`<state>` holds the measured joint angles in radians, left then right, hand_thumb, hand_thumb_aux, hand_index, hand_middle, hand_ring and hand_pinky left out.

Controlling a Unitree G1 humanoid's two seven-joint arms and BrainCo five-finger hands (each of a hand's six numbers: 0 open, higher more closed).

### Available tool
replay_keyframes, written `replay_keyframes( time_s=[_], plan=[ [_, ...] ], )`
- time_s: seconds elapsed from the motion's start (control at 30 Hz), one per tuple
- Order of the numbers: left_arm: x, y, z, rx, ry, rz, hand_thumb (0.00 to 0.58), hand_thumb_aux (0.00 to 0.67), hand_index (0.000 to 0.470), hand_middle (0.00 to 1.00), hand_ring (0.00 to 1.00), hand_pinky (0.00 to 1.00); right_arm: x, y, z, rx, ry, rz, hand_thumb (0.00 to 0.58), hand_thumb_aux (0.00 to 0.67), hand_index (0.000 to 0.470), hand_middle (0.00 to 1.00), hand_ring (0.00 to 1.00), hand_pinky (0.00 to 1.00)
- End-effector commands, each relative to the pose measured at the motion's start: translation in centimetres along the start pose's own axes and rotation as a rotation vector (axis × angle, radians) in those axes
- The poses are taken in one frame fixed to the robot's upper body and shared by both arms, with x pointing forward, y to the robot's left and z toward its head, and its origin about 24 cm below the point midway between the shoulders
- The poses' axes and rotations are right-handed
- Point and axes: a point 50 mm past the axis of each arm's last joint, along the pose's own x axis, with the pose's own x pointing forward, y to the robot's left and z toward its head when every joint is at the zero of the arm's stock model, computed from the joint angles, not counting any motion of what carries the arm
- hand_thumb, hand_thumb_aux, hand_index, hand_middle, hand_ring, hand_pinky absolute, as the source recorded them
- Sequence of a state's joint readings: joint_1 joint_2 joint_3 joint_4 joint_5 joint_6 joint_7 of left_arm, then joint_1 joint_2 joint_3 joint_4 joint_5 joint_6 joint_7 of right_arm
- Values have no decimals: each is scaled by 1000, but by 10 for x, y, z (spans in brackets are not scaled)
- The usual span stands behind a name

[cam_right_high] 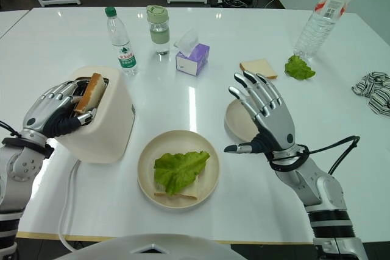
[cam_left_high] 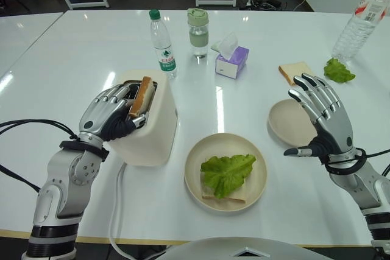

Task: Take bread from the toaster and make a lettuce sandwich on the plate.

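Our left hand (cam_left_high: 113, 111) curls around the bread slice (cam_left_high: 144, 95) standing in the toaster (cam_left_high: 152, 132) at left, our right hand (cam_left_high: 320, 117) spread empty, so we should lift straight up, then across to the near plate (cam_left_high: 260, 178).

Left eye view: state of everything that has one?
toast, upright in toaster slot, gripped by left hand
right hand, open, empty, by bowl
plate, holds bread topped with lettuce, no top slice
bowl, empty
small bottle, upright, capped
tumbler, upright, lid shut
tissue box, open, tissue sticking out
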<state>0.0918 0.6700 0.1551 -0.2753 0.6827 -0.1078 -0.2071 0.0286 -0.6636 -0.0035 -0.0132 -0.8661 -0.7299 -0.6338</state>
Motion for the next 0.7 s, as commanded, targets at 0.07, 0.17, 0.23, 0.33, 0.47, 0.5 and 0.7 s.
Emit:
replay_keyframes(
  time_s=[0.07,0.17,0.23,0.33,0.47,0.5,0.7],
  plan=[
    [1,-20,-10,-87,50,-77,580,670,470,0,0,0,-1,-1,1,-12,7,-2,0,0,0,0,0,0],
    [2,-15,-9,-156,46,-30,580,670,470,0,0,0,-2,0,1,-11,11,1,0,0,0,0,0,0],
    [1,-7,-6,-200,34,17,580,670,470,0,0,0,-2,1,1,-8,11,3,0,0,0,0,0,0],
    [-2,9,-7,-216,32,101,580,670,470,0,0,0,-2,1,1,-5,12,3,0,0,0,0,0,0],
    [-9,24,-12,-220,50,171,580,670,470,0,0,0,-2,2,1,-4,13,2,0,0,0,0,0,0],
    [-11,28,-13,-221,53,191,580,670,470,0,0,0,-2,2,1,-3,14,3,0,0,0,0,0,0],
    [-15,39,-10,-237,35,249,580,670,470,0,0,0,-1,4,1,-1,13,4,0,0,0,0,0,0]
  ],
)
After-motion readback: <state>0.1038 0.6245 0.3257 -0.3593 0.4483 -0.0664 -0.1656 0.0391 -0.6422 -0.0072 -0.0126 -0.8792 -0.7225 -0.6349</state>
